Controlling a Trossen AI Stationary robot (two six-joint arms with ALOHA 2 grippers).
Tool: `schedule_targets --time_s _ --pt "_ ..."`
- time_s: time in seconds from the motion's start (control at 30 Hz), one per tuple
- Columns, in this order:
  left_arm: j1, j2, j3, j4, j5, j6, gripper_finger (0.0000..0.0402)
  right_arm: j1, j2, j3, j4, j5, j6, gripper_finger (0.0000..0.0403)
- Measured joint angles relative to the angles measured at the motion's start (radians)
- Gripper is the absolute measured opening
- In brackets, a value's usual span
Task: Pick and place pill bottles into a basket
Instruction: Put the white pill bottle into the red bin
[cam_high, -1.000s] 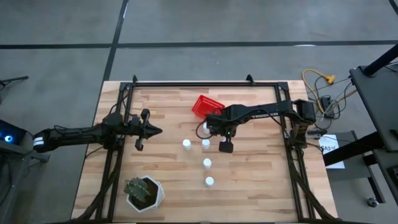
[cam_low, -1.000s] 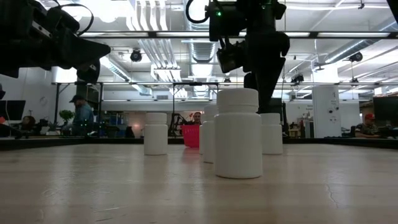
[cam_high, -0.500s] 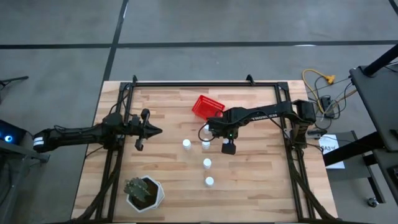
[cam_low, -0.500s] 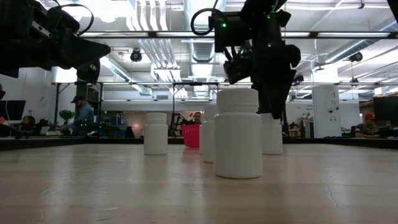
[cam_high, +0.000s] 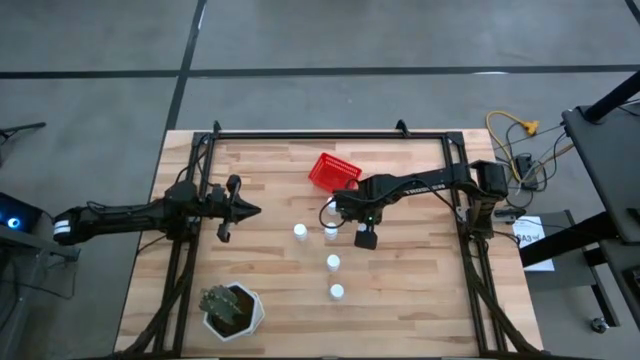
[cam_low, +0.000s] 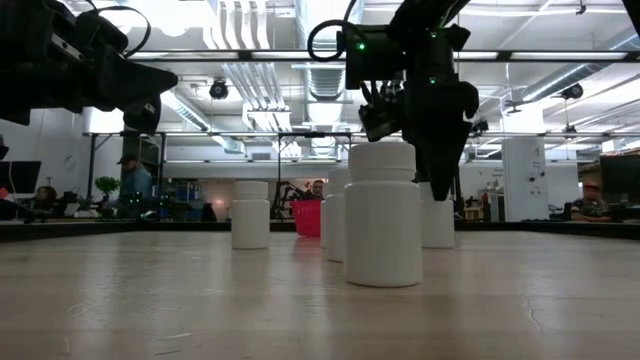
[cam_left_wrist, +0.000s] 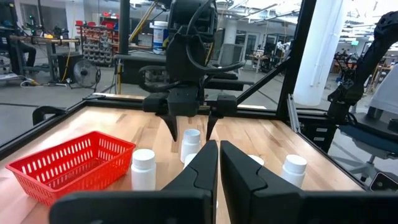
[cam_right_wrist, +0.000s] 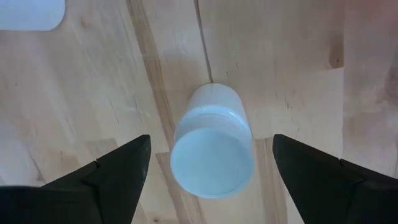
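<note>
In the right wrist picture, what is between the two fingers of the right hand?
One upright pill bottle, seen cap-up on the bare wooden table. The open right hand has a finger on each side, neither touching it.

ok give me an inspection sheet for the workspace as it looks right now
surface: wooden slat table inside a black frame.
job's things: red basket toward the far edge; four pill bottles in the open at, a fifth partly hidden beside the right arm, a sixth under its pincer.
clutter: white plant pot at the near left corner.
grippers: right pincer open, above a standing bottle, fingers either side, not touching; left pincer shut, waiting at the left, holding nothing.
cables: yellow and black leads on the floor by the right side.
surroundings: grey floor; open workshop behind, people far off.
</note>
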Motion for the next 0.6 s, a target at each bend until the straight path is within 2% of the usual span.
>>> schedule_targets --time_s 0.17,0.4,0.6 --pt "0.0 0.001 0.0 0.0 0.0 0.0 0.0001 0.0 0.0 0.0 0.002 0.002 0.0 0.0277" --pt "0.0 0.001 0.0 0.0 0.0 0.0 0.0001 -0.001 -0.002 0.002 0.02 0.003 0.002 0.0149" --pt "0.0 0.0 0.0 0.0 0.0 0.0 0.0001 -0.001 -0.003 0.023 0.019 0.002 0.01 0.0143"
